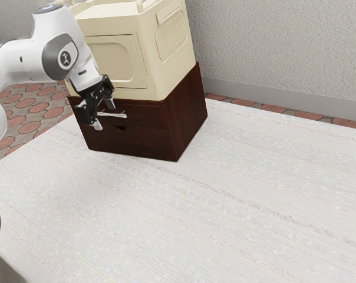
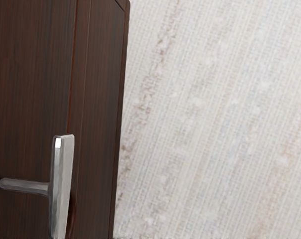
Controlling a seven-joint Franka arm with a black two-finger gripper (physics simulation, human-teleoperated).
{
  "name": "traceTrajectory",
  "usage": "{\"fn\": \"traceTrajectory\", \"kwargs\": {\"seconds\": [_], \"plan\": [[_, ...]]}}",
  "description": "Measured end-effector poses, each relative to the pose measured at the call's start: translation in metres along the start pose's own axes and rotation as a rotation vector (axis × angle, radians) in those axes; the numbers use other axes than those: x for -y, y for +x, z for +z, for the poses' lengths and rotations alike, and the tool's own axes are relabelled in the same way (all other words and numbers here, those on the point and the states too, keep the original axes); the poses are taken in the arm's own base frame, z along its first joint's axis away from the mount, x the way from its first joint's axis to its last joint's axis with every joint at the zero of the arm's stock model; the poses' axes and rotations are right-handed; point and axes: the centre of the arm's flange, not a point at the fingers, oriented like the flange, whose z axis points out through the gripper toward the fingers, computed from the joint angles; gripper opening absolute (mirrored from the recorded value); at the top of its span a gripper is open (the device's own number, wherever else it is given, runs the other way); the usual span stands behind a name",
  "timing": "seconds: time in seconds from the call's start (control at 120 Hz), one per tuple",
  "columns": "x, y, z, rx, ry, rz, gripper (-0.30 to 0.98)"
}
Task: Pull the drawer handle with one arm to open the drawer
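Reddish paving (image 1: 32, 112) lies at the exterior view's left, beyond the pale, streaked tabletop (image 1: 195, 206). Next stands a dark wooden cabinet (image 1: 190, 112) with a cream-coloured unit (image 1: 157, 76) on top; to its right, a rough grey wall (image 1: 272, 44) rises above a smooth skirting (image 1: 284, 91), with more paving at its foot. The arm (image 1: 16, 59) enters from the exterior view's left, its hand angled downward at the cabinet front. The gripper (image 1: 104, 117) has its jaws apart, at the near end of the silvery handle (image 1: 119, 115); contact cannot be determined. The handle projects on a post from the upper drawer (image 1: 147, 117), whose front appears flush with the cabinet.
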Motion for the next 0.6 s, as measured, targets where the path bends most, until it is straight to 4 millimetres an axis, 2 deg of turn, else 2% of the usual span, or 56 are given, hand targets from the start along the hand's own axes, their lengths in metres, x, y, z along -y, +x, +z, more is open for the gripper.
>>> {"fn": "traceTrajectory", "kwargs": {"seconds": [0.342,0.6], "plan": [[0.004,-0.003,0.004,0.020,0.024,0.035,0.48],[0.005,-0.008,0.018,0.023,0.011,0.046,0.48]]}}
